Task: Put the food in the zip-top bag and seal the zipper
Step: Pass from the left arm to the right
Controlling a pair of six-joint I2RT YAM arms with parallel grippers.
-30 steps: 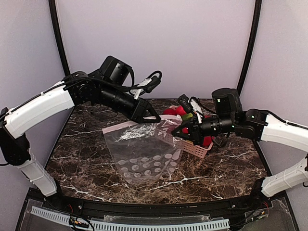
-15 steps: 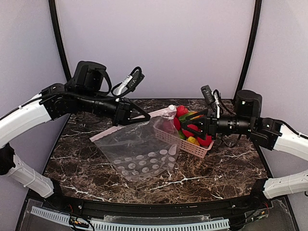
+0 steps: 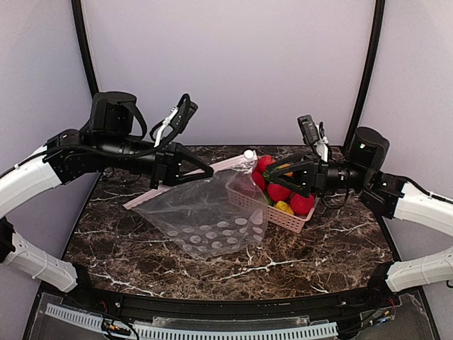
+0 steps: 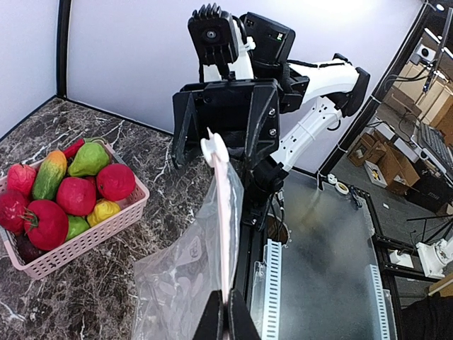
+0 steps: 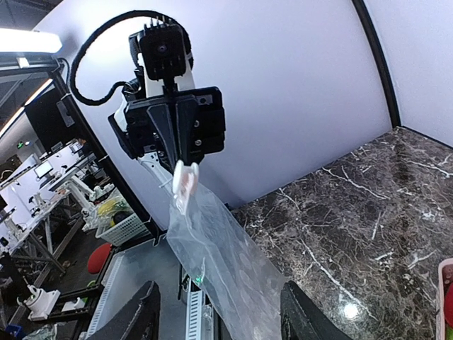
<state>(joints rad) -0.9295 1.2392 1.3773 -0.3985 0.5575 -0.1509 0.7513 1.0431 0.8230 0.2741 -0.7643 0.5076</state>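
Observation:
The clear dotted zip-top bag [image 3: 212,219] hangs from its pinkish zipper [image 3: 177,185], its lower part hanging above the marble. My left gripper [image 3: 209,172] is shut on the zipper, whose strip [image 4: 226,234] runs up from the closed jaws [image 4: 228,320] to a white slider [image 4: 214,150]. The food [image 3: 279,191], red, green and yellow toy fruits [image 4: 76,195], lies in a pink basket [image 3: 287,219] behind the bag's right edge. My right gripper [image 3: 274,176] hovers open over the basket, holding nothing. It faces the bag [image 5: 233,262] from a short distance, with its fingers [image 5: 141,319] spread wide.
The basket [image 4: 85,244] stands right of the table's middle, and the bag's corner overlaps its near left side. Black frame posts rise at the back left and back right. A white slotted rail [image 3: 191,329] runs along the near edge.
My right gripper let go of the bag's corner, opened and drew back to the right. My left arm closed on the zipper and pulled the bag's top edge up and to the left.

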